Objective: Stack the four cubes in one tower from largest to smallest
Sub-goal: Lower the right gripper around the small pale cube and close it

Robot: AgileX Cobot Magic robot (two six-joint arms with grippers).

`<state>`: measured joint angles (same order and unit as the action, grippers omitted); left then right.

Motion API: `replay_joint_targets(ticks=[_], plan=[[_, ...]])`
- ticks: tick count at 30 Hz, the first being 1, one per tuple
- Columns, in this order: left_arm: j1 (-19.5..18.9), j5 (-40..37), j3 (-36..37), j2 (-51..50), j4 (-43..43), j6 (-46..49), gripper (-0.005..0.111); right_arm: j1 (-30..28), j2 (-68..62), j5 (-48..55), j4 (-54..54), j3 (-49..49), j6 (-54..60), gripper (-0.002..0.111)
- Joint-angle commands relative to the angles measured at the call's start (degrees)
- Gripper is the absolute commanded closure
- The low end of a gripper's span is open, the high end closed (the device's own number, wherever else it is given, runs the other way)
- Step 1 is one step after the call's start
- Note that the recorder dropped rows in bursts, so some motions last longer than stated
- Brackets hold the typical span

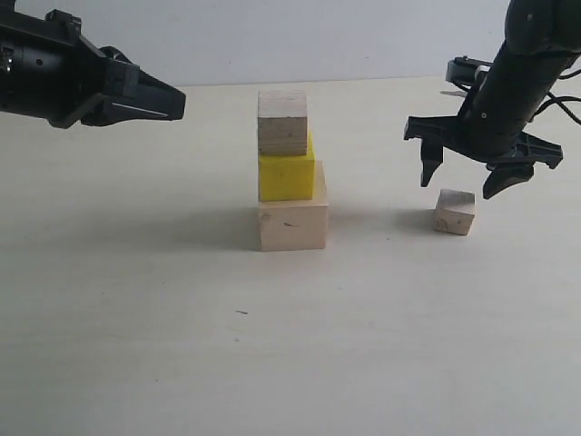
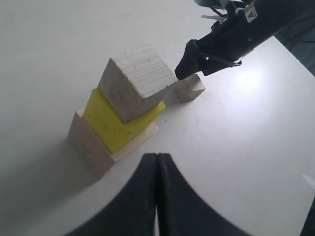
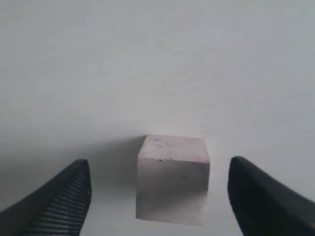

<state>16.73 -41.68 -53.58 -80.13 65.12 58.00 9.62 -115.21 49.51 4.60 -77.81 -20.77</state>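
Observation:
A column stands mid-table: the large pale wood cube (image 1: pixel 292 225) at the bottom, the yellow cube (image 1: pixel 285 173) on it, the smaller wood cube (image 1: pixel 282 122) on top. The smallest wood cube (image 1: pixel 455 212) lies alone on the table to the right. My right gripper (image 1: pixel 467 177) hangs open just above it, fingers wide on either side; in the right wrist view the smallest cube (image 3: pixel 172 179) sits between the fingertips (image 3: pixel 64 196). My left gripper (image 1: pixel 177 102) is shut and empty, held high to the left of the column's top. The left wrist view shows the column (image 2: pixel 123 113).
The pale tabletop (image 1: pixel 182 345) runs wide in front of and to both sides of the column. Its far edge meets a light wall (image 1: pixel 318 36). The right arm's dark body (image 2: pixel 236 34) shows beyond the smallest cube (image 2: pixel 189 88) in the left wrist view.

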Motion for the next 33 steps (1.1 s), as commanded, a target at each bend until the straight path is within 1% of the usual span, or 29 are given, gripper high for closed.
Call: replay_joint_targets(ticks=[1, 11, 28, 33], plan=[[-0.16, -1.2, 0.22, 0.44, 0.34, 0.31, 0.107, -0.04, -1.41, 2.03, -0.71, -1.44, 0.17, 0.037], [-0.16, -0.99, 0.22, 0.44, 0.34, 1.72, 0.107, -0.04, -4.02, 3.53, -0.71, -1.44, 0.17, 0.038], [-0.16, -1.68, 0.22, 0.44, 0.34, 1.72, 0.107, -0.04, -4.54, 2.88, -1.78, -1.44, 0.17, 0.052], [-0.16, -2.46, 0.22, 0.44, 0.34, 1.72, 0.107, -0.04, -4.54, 1.68, -2.02, -1.44, 0.17, 0.052]])
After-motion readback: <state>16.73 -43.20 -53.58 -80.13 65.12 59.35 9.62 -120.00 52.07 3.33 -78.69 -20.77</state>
